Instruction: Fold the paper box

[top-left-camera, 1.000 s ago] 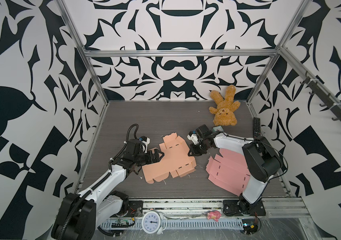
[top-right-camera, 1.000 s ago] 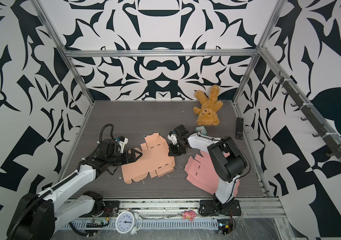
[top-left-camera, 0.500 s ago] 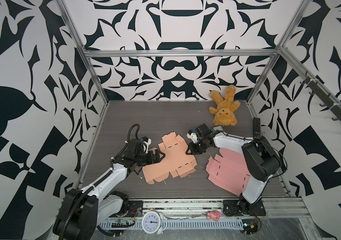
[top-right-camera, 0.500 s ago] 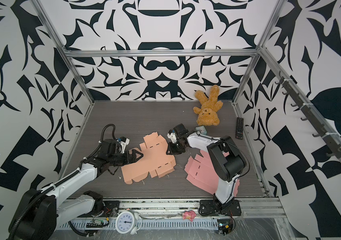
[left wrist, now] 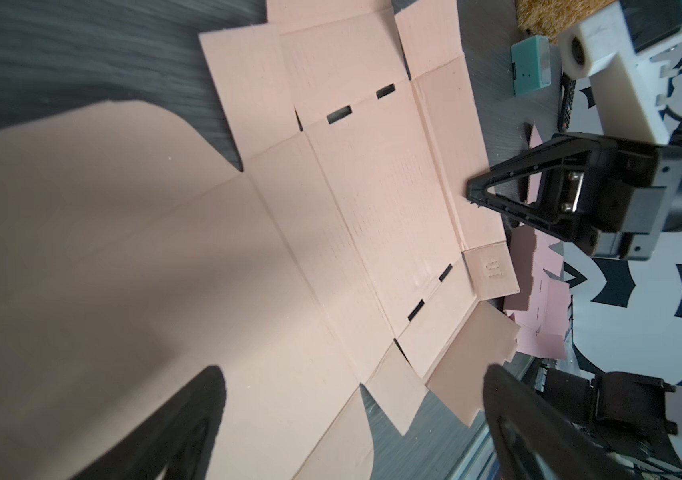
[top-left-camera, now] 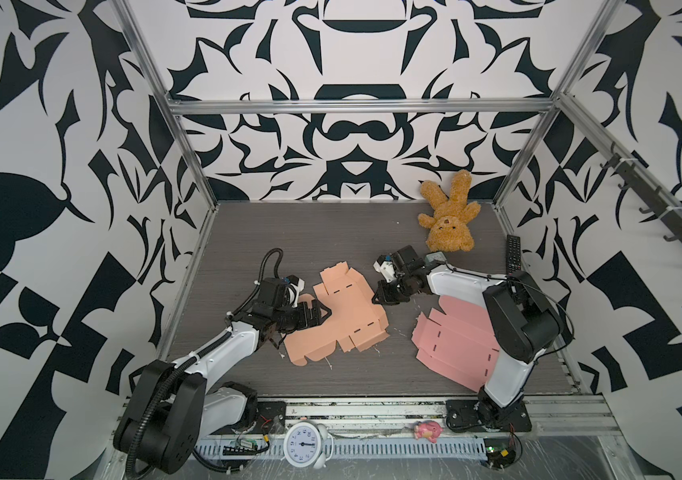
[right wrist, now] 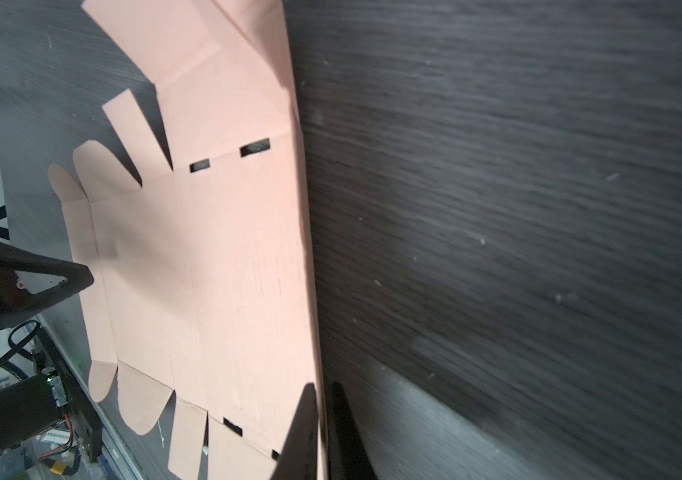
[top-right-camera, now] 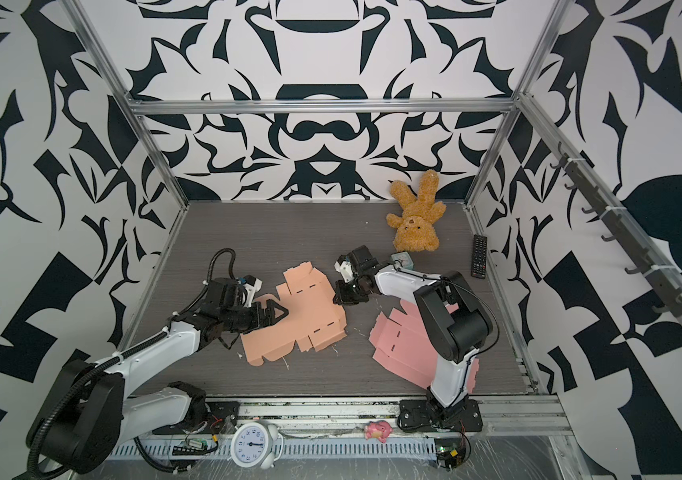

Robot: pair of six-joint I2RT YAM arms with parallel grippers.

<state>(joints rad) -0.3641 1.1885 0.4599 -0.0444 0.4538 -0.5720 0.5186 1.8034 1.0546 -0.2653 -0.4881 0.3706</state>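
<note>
Peach paper box (top-left-camera: pixel 347 309) edge pinched by right tool (top-left-camera: pixel 376 297), outstretched low, level.

In both top views the right arm (top-left-camera: pixel 518 328) hides much of the pink box blank (top-left-camera: pixel 447 345) near the worktop's right edge, and a small teal object (top-right-camera: pixel 401 260) behind that arm shows only partly. On the left gripper (left wrist: pixel 354 368) the fingers (left wrist: pixel 190 419) are blurred and cut off by the frame. On the right gripper (right wrist: pixel 322 384) they are cut off too, and they cover part of the peach box blank (right wrist: pixel 206 270) at its edge.
</note>
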